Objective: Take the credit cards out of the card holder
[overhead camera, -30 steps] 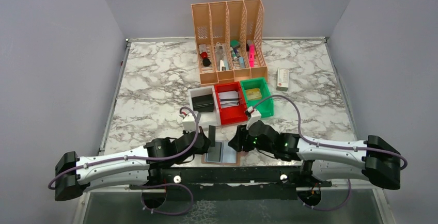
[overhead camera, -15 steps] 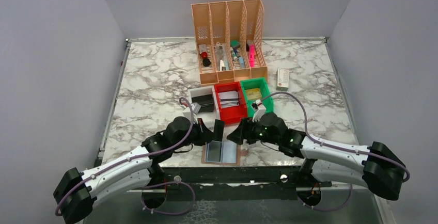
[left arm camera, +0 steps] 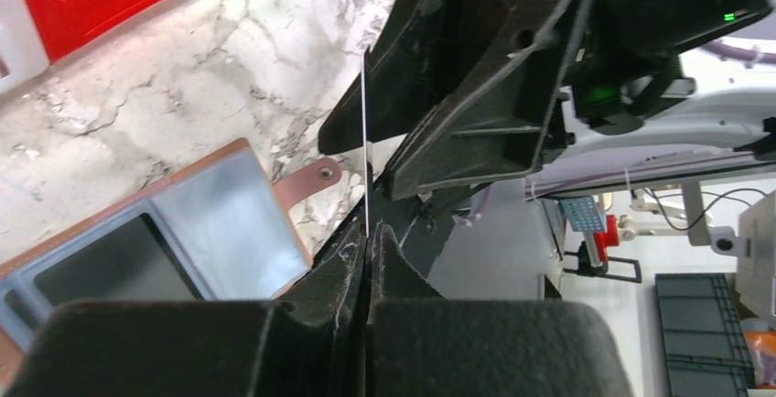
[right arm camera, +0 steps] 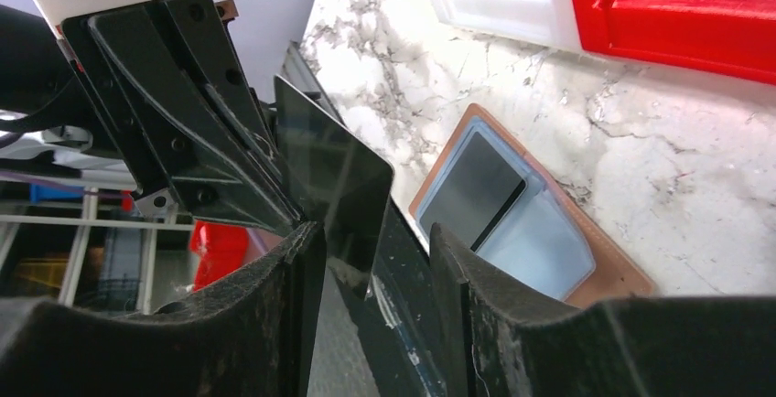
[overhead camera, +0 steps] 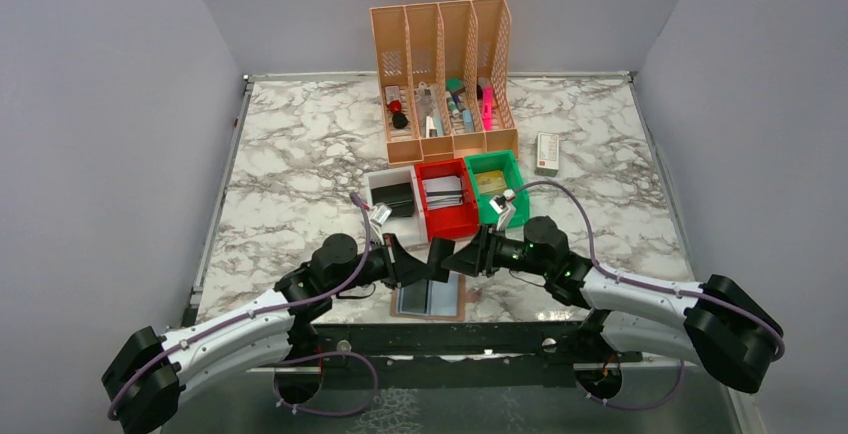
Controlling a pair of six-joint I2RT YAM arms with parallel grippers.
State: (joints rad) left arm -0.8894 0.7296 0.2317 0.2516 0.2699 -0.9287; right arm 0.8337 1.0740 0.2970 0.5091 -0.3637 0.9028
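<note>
Card handoff in mid-air, holder flat on the surface.
Left pincer (left arm camera: 366,243) is clenched on the bottom edge of a dark glossy plastic credit card (right arm camera: 331,177), holding it upright above the white-and-grey marbled surface (overhead camera: 300,174). Right pincer (right arm camera: 375,230) has its jaws apart around the card's other end, not clamping it. The flat tan-brown card holder (overhead camera: 461,296) lies just below both pincers at the near edge, with a second dark card (right arm camera: 471,200) in its pocket.

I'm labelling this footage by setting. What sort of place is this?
Probably a robot test cell staged as an office desk: grey partition walls enclose a marble-patterned table. On it stand a stationery-filled file organizer and small coloured bins in front of it.
</note>
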